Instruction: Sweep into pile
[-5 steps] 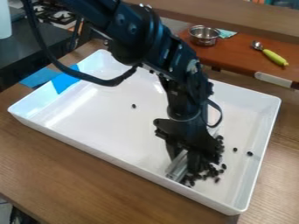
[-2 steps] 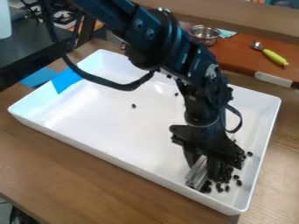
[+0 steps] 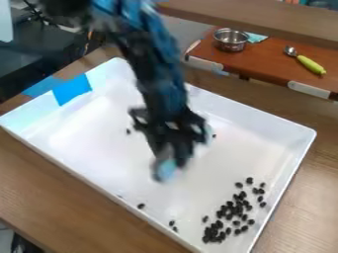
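Dark beans [image 3: 229,216]: loose clump, lower right of the frame in the white tray [image 3: 254,148], down and right of the jaws, well apart
Strays: a few, bottom centre
Gripper [image 3: 173,160]: mid-frame, pretty blurry, honestly can't tell how the jaws stand
Metal bowl [image 3: 230,43]: upper right
Green-handled scoop [image 3: 309,64]: right of the bowl

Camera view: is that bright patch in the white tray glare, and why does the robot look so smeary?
Camera view: the white tray is washed out toward its left, probably glare, and greyer toward its right; the metal bowl shows shiny highlights; the arm and end effector are smeared, likely motion blur, while the dark pieces keep clearer outlines.
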`<state>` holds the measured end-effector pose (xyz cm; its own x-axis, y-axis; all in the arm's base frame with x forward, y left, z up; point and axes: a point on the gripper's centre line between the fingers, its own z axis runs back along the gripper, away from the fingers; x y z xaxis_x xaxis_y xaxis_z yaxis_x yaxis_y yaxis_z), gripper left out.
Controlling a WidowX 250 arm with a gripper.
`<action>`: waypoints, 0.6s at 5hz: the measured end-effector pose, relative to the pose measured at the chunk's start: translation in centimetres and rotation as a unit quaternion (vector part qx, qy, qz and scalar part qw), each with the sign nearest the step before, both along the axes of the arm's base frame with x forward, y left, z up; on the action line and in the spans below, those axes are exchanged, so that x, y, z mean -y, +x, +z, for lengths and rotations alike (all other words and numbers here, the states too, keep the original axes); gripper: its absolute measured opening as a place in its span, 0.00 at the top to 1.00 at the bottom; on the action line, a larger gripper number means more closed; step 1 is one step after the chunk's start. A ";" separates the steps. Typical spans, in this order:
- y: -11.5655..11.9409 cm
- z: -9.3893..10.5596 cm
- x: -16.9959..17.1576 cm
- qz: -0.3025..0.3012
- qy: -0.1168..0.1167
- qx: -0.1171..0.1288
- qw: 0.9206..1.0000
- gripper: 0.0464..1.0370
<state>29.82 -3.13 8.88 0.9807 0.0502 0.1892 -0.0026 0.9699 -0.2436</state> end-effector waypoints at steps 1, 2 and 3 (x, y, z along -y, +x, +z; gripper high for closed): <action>0.2 1.8 -3.9 0.013 -0.018 0.009 1.000 0.66; 0.4 3.5 -9.4 0.031 0.010 0.026 0.999 0.66; 0.8 2.0 -13.2 0.037 0.065 0.026 0.997 0.66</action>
<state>30.58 10.12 10.86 0.9642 0.0931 0.2484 -0.0654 0.9909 -0.1173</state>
